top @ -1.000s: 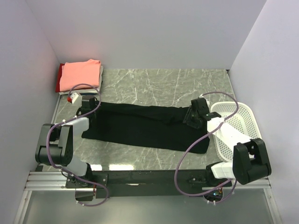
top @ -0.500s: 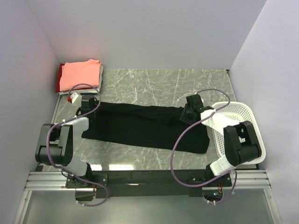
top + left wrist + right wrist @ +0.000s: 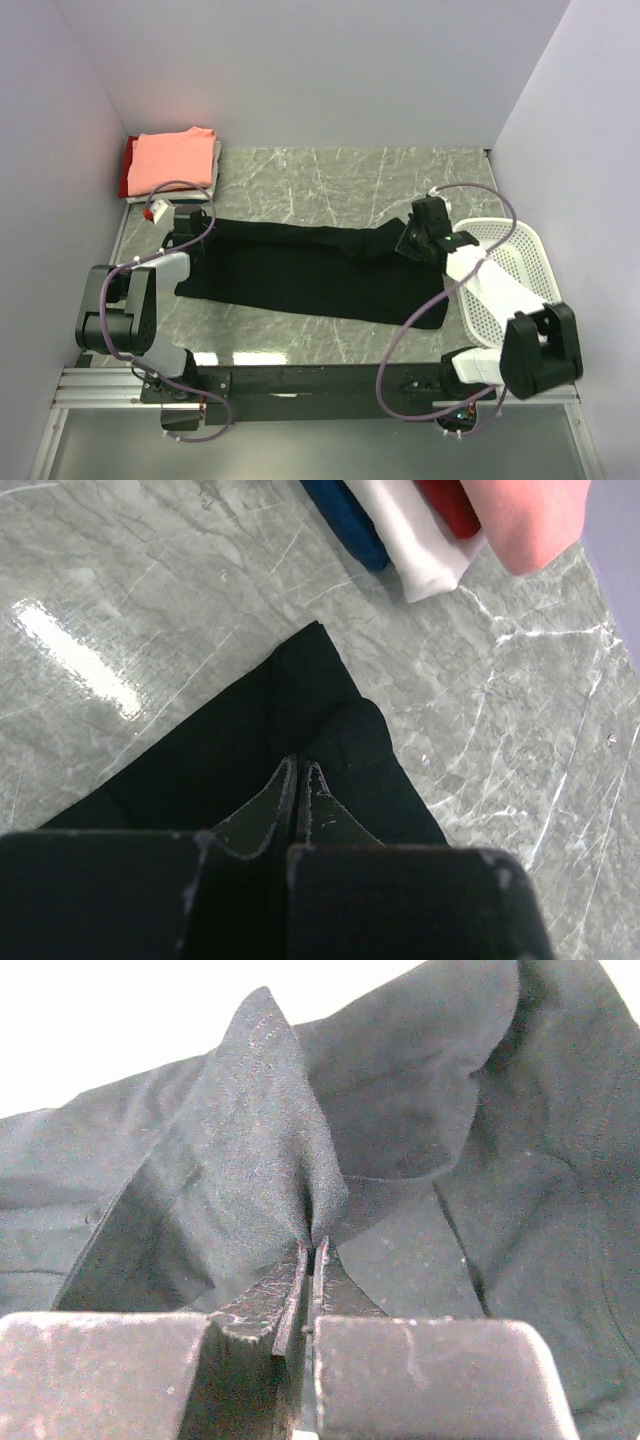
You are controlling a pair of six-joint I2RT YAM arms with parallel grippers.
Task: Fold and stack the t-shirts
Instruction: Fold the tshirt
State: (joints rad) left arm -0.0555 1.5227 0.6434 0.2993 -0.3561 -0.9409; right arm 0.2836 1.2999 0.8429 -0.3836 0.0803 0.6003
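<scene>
With a folded stack finished at the tabletop's far-left corner, 1 black t-shirt lies stretched mid-tabletop, only partly folded, left pincer and right pincer each clamped on its cloth.

Black t-shirt: matt cloth, fine knit grain, faint lint specks. Salmon-pink t-shirt: soft matt cloth, smooth. White t-shirt and red t-shirt: same matt cloth. Table: grey-green marble-look top, polished, glossy glare patches. Basket: white plastic mesh, slight sheen. Left gripper, right gripper: black hard plastic, matt, scuffed pale at edges. Front rail: bare metal.
</scene>
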